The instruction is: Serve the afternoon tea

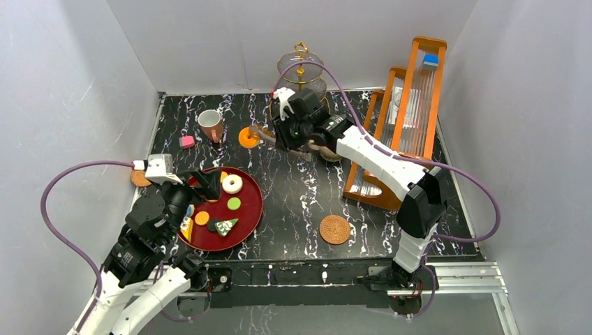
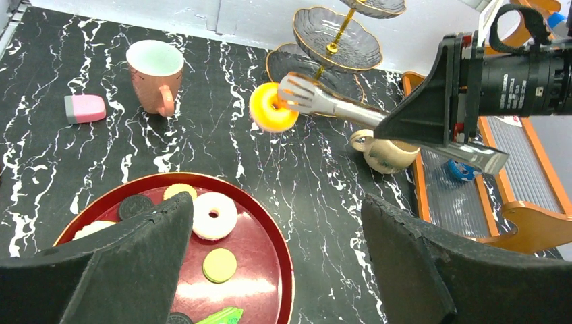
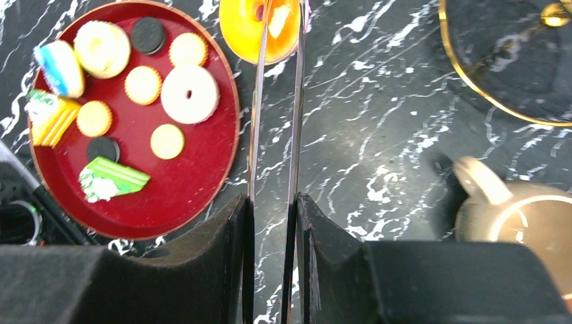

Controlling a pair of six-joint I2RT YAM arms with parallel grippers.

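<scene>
My right gripper is shut on a pair of metal tongs. The tongs' tips pinch an orange donut above the black marble table, left of the gold three-tier stand. A pink-sided mug with a white inside stands upright at the back left. The beige mug sits under the right arm. Open and holding nothing, my left gripper hovers over the red tray of pastries, including a white donut.
A pink eraser lies left of the pink mug. One woven coaster lies at the front right, another at the left edge. An orange wooden rack stands along the right side.
</scene>
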